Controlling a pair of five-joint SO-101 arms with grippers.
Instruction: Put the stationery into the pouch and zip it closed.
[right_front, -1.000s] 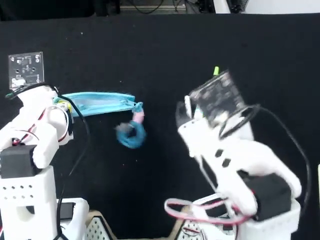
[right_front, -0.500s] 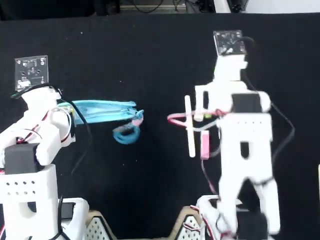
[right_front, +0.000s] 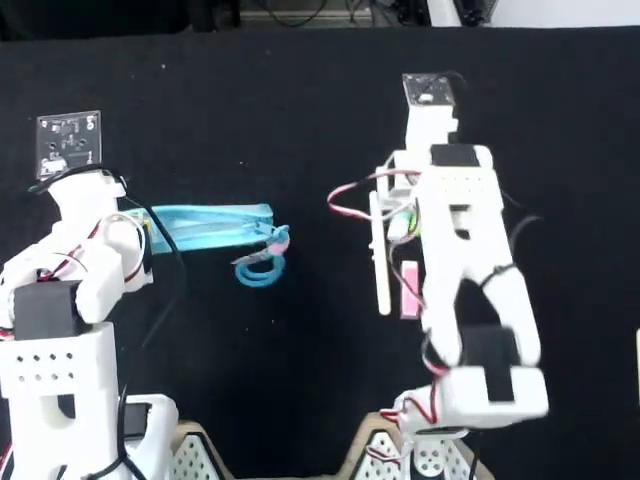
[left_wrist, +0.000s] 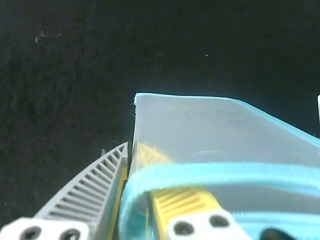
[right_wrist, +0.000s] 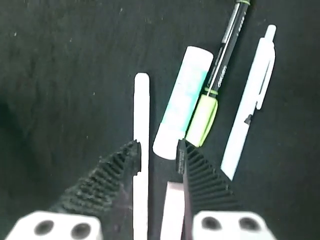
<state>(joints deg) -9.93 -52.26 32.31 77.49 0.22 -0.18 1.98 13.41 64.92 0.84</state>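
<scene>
So on the left, the left gripper (left_wrist: 132, 150) is clamped on the left end of the blue pouch (right_front: 210, 222), with the pouch wall pinched between its fingers. The pouch lies stretched out to the right on the black table (right_front: 300, 120), its blue wrist loop (right_front: 262, 268) at the right end. Well apart to the right is the stationery in a bunch: white stick (right_wrist: 141, 100), pink eraser (right_wrist: 172, 210), glue stick (right_wrist: 181, 102), green-and-black pen (right_wrist: 220, 75) and white pen (right_wrist: 250, 100). The right gripper (right_wrist: 157, 147) sits over them with fingers apart, stick and eraser showing in the gap.
</scene>
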